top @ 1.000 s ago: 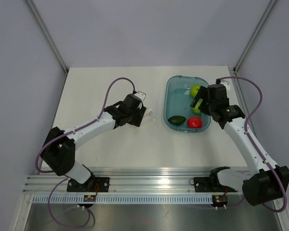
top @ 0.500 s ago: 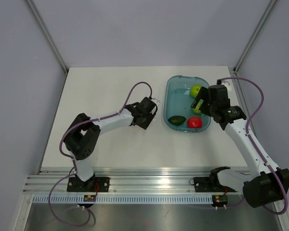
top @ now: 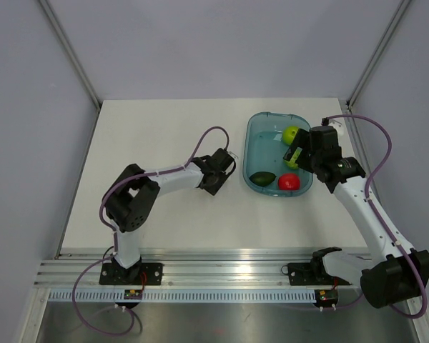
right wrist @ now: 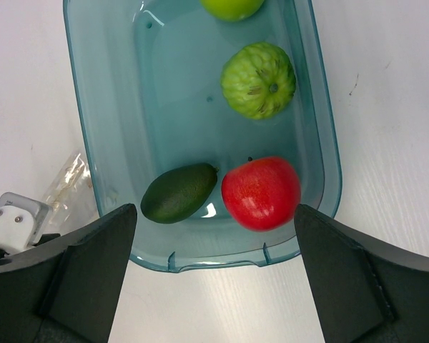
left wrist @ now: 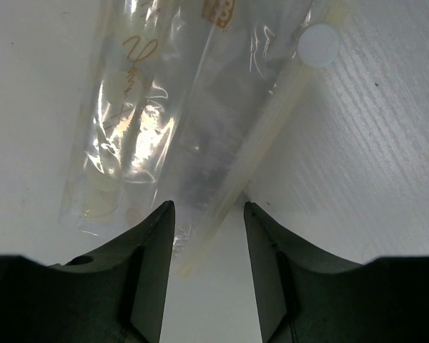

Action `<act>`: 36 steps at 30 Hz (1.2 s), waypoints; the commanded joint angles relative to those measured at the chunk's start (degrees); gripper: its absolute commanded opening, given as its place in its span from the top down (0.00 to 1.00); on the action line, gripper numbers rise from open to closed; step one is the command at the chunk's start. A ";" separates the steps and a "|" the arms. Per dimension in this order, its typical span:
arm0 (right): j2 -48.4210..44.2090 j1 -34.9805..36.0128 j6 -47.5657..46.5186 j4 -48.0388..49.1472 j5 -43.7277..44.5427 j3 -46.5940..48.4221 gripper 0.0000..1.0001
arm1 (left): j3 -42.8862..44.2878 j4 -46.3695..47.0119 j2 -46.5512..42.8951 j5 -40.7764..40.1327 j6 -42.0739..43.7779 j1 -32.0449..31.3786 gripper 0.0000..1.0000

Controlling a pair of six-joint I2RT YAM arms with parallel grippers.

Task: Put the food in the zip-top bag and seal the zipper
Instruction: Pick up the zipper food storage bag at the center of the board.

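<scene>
The dark green avocado lies in the teal tray beside a red round item; it also shows in the top view. My right gripper is wide open above them, touching nothing. The clear zip-top bag lies flat on the table left of the tray. Its zipper strip runs diagonally, its near end lying between my left gripper's open fingers. In the top view the left gripper covers most of the bag.
The tray also holds a bumpy green fruit and a lime-green apple. The tray's left rim is close to the left gripper. White table all round, grey walls behind, a metal rail at the near edge.
The left arm has folded at the elbow and its gripper has moved right, toward the tray, over the bag. The right arm has hardly moved.
</scene>
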 commanded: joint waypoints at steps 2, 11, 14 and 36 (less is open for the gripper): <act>-0.02 -0.20 0.79 0.52 0.87 0.91 0.00 | 3.15 2.35 0.87 -1.83 1.82 -0.25 0.54; -0.55 -0.20 1.49 0.61 0.87 -0.06 0.01 | 4.12 3.06 2.36 -0.25 4.54 0.10 0.55; -0.28 -0.20 2.02 0.17 1.22 -0.15 0.01 | 5.78 1.48 4.03 1.59 4.20 1.15 0.56; 0.77 -0.11 -2.29 2.80 -7.12 -1.47 0.01 | 7.47 0.07 -0.17 14.95 -1.51 6.60 1.00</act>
